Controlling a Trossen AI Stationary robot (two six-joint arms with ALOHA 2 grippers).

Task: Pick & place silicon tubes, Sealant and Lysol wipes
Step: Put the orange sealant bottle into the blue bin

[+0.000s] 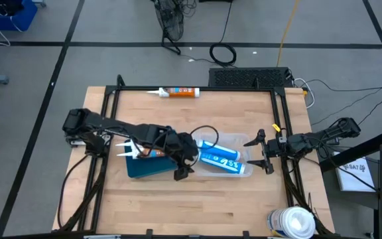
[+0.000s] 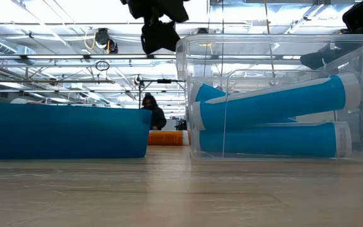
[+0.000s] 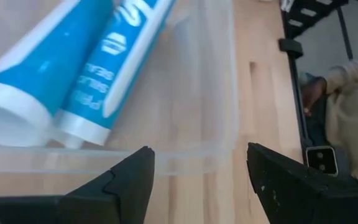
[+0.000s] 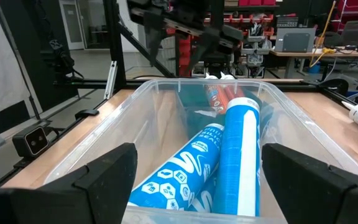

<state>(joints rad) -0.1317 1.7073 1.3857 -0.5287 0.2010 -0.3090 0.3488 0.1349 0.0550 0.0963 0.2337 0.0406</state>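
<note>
The left gripper sits a little left of centre in the high view, over the near-left edge of the bin, its fingers partly open with nothing between them; the left wrist view shows the bin's clear rim running just past the fingertips and bare wood beyond it. The right gripper hangs at the bin's right end, right of centre in the high view, jaws spread wide and empty, the bin's mouth framed between its fingers. Inside the bin lie three blue-and-white tubes, side by side and touching, slanting along its length; from table height one rests across another, both against the clear wall. Left of the bin and a little apart from it lies a blue lid, partly under the left arm. An orange sealant lies alone by the top-centre edge of the table, with open wood between it and the bin. The Lysol wipes stand at the lower right corner, at the table's edge, well apart from both grippers. The wide strip of table at the bottom of the high view is bare wood. A person shows far behind the table in the low view.
</note>
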